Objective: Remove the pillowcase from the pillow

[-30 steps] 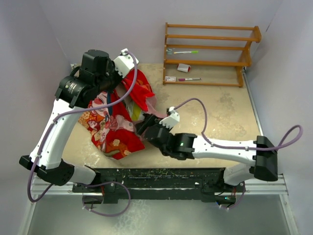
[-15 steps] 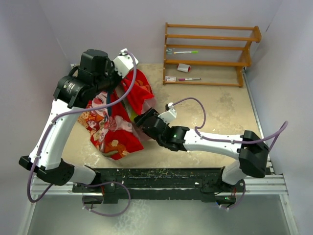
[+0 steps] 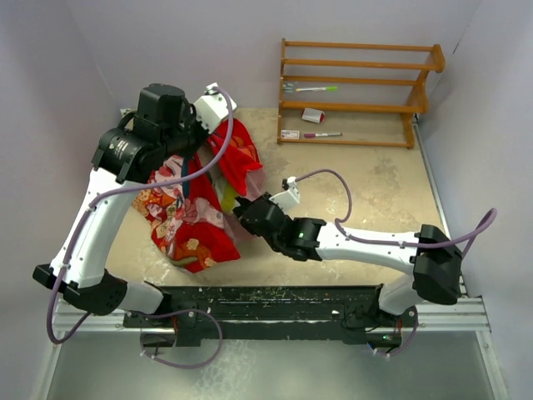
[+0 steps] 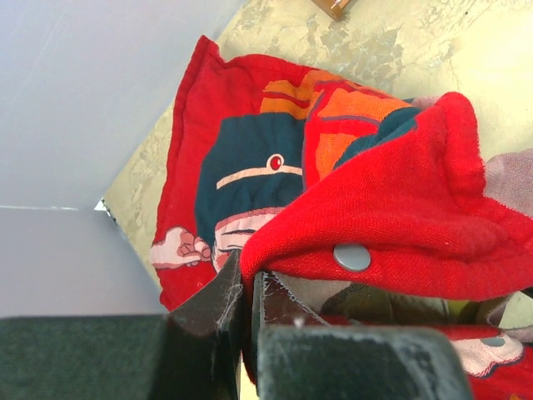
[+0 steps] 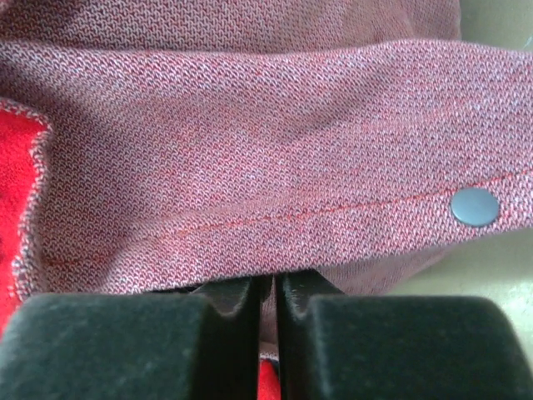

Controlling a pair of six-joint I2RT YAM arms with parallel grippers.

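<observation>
Pillowcase (image 3: 196, 221) hem is clamped in the left gripper (image 4: 247, 287), whose jaws are closed on the red edge beside a grey snap stud (image 4: 351, 257). The right gripper (image 5: 271, 287) is closing under the pale pink inner hem, near a 2nd stud (image 5: 475, 206). The fabric is seen bunched on the left part of the beige table (image 3: 375, 192), well apart from the wooden rack (image 3: 358, 92) at the back

One pillowcase (image 3: 196, 233), one rack (image 3: 358, 107) — two markers (image 3: 316, 88); two arms (image 3: 375, 243)
</observation>
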